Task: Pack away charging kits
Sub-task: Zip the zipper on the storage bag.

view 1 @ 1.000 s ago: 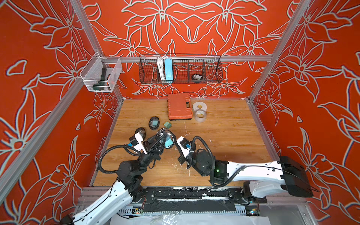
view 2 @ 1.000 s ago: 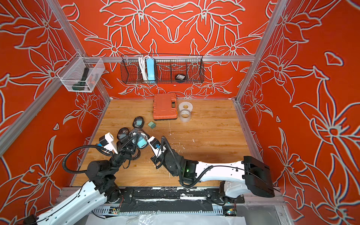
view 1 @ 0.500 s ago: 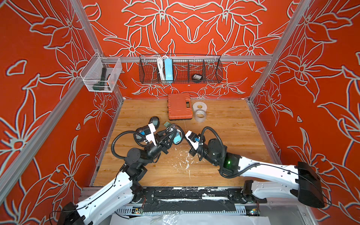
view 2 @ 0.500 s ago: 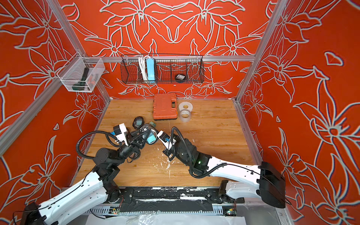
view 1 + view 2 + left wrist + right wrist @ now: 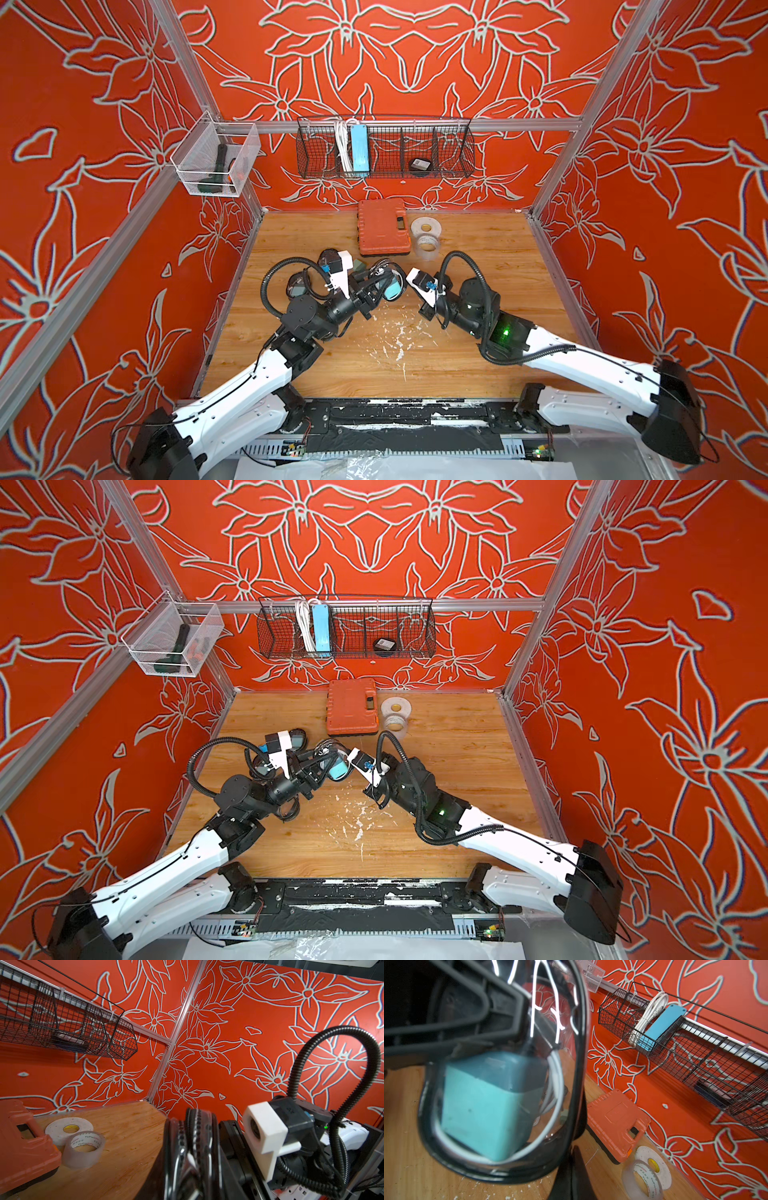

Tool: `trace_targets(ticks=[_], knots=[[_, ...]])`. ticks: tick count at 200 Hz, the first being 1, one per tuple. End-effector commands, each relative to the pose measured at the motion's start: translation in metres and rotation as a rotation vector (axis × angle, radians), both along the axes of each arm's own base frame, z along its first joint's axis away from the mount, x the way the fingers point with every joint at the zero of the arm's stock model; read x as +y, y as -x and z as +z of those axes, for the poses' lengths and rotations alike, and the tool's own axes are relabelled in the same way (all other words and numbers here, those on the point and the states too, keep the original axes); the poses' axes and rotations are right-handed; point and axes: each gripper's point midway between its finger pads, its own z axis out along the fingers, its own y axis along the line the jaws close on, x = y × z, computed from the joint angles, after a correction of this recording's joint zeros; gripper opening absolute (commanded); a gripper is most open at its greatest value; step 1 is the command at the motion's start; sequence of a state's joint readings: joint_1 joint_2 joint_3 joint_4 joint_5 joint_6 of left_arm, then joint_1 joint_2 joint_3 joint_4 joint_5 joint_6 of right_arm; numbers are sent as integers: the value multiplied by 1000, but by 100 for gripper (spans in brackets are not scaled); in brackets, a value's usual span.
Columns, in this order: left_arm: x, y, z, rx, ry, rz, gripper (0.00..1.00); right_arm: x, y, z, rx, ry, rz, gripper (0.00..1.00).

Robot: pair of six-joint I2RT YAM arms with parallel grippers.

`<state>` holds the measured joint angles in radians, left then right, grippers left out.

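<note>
Pouch [image 5: 581, 1053]: held up over the middle of the table [image 5: 478, 353], between the two arms, in both top views. It stands on edge, not flat. The clear face is turned toward the right arm. Its black zip rim faces the left wrist camera edge-on. The long axis of the oval runs roughly up and down with a lean; the exact tilt is not readable.

Contents, seen through the clear face: teal plug [image 5: 483, 1109], sitting low in the pouch with one flat side toward the face. The prongs are not visible, so I cannot tell which way it points. The white cable [image 5: 560, 1084] curls round it along the inner rim.

Left gripper [image 5: 380, 284]: jaws partly closed, clamped on the pouch from its far side, carrying it.

Right gripper [image 5: 571, 1159]: fingers pressed together, tip up against the lower rim of the pouch. I cannot tell whether anything thin is caught between them.

A second pouch [image 5: 298, 739] and a third pouch [image 5: 262, 767] lie flat on the table beside the left arm, apart from both grippers.
</note>
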<state>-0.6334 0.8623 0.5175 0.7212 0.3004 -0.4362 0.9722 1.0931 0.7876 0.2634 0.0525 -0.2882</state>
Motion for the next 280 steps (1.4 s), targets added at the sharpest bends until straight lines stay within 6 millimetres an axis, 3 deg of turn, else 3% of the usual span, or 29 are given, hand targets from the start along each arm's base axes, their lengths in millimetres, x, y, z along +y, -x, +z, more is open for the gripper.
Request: trace_targets(ticks=[1, 59, 87, 134, 184, 189, 224, 280], knots=[[-13, 13, 1, -16, -36, -86, 0, -13, -12, 36, -81, -16, -52, 0], [-18, 17, 3, -24, -41, -113, 0, 2, 13, 36, 17, -29, 112, 0], [-26, 16, -1, -11, -67, -139, 0, -7, 2, 46, -24, -54, 31, 0], [-38, -5, -16, 75, -146, -104, 0, -22, -9, 63, -113, 13, -56, 0], [-32, -18, -19, 109, -186, -22, 0, -22, -18, 54, -218, 145, -32, 0], [-37, -23, -31, 136, -209, -29, 0, -21, -19, 53, -234, 159, -27, 0], [-47, -25, -37, 159, -244, -58, 0, -15, -22, 49, -301, 238, 9, 0], [-53, -37, -49, 205, -337, -24, 0, -26, -18, 54, -442, 288, 101, 0]])
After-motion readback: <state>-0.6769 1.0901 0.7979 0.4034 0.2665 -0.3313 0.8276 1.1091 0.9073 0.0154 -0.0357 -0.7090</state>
